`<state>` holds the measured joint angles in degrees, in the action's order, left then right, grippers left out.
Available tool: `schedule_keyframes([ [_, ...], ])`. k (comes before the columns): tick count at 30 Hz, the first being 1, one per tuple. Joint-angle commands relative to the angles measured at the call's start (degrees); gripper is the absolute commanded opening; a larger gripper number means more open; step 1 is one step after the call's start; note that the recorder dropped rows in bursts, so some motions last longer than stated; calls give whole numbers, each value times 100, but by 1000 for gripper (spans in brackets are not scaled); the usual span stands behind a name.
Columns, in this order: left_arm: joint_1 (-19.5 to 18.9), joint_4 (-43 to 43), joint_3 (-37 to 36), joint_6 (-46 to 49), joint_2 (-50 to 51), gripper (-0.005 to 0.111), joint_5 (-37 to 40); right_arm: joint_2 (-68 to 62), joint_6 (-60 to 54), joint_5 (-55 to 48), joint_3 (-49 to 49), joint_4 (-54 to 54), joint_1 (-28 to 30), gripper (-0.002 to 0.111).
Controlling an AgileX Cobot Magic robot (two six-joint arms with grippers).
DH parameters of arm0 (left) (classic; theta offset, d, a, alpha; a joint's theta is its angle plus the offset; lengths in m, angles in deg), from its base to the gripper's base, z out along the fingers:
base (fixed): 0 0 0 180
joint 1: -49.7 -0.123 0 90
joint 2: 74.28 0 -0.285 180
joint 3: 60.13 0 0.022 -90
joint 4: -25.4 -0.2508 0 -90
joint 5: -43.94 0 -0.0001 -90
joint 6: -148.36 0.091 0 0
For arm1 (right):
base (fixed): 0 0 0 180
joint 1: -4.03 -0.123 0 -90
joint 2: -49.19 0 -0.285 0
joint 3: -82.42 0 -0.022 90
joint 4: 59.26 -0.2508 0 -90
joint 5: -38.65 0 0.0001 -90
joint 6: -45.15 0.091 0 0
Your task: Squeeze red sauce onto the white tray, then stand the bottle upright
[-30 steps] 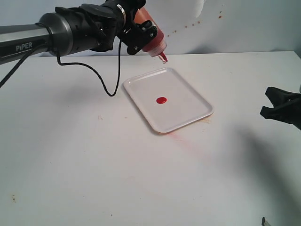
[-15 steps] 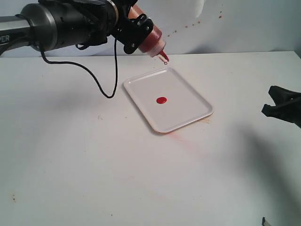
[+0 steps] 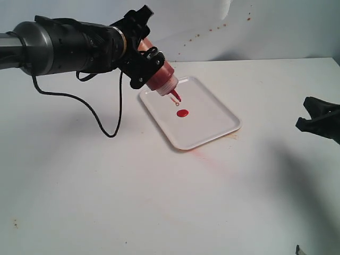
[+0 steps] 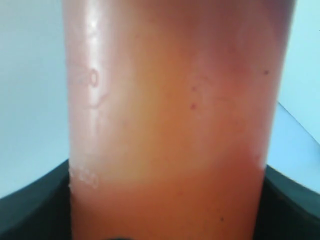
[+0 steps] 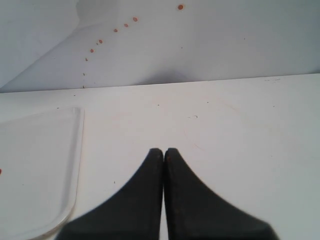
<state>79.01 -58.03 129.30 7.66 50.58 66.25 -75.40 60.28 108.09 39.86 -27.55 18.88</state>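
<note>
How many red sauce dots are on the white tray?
1. The sauce dot sits near the middle of the tray, close to the tip of the tilted bottle, which hides a little of the tray.

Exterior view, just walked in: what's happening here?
The left gripper holds the bottle tipped nozzle-down over the white tray. A round dot of red sauce already lies on the tray, close to the nozzle tip. The bottle has not yet been stood upright. The right gripper is shut and empty, off to the tray's right.
</note>
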Motion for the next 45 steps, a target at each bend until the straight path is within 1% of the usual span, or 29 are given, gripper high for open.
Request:
schedule_keyframes([
  [1,22,67,22,-199,-101,0,15,40,24,53,19,-13,-12,0],
  [4,22,67,22,-275,-101,0,54,40,24,53,19,-24,-12,0],
  [7,-5,67,22,-922,-101,0,75,40,24,53,19,-24,-12,0],
  [10,-58,67,22,-1249,-101,0,103,40,24,53,19,-24,-12,0],
  [17,-85,67,22,-1225,-101,0,150,40,31,53,44,-91,-71,0],
  [22,-85,-102,22,-1225,-101,0,150,40,584,53,405,203,-435,0],
  [26,-85,-112,22,-1294,-101,0,150,40,585,53,615,386,-763,0],
  [30,-85,-102,22,-1669,-101,0,138,40,585,-91,720,363,-957,0],
  [34,-85,200,22,-1644,-101,0,126,40,585,-90,720,365,-975,0],
  [38,-85,229,22,-1673,-101,0,126,40,585,-90,720,365,-975,0],
  [40,-85,433,22,-1673,-101,0,126,40,585,-90,720,365,-975,0],
  [44,-107,1591,22,-1688,-101,0,112,40,596,-90,720,365,-975,0],
  [45,-177,2025,22,-1698,-101,0,29,40,596,-90,720,365,-975,0],
])
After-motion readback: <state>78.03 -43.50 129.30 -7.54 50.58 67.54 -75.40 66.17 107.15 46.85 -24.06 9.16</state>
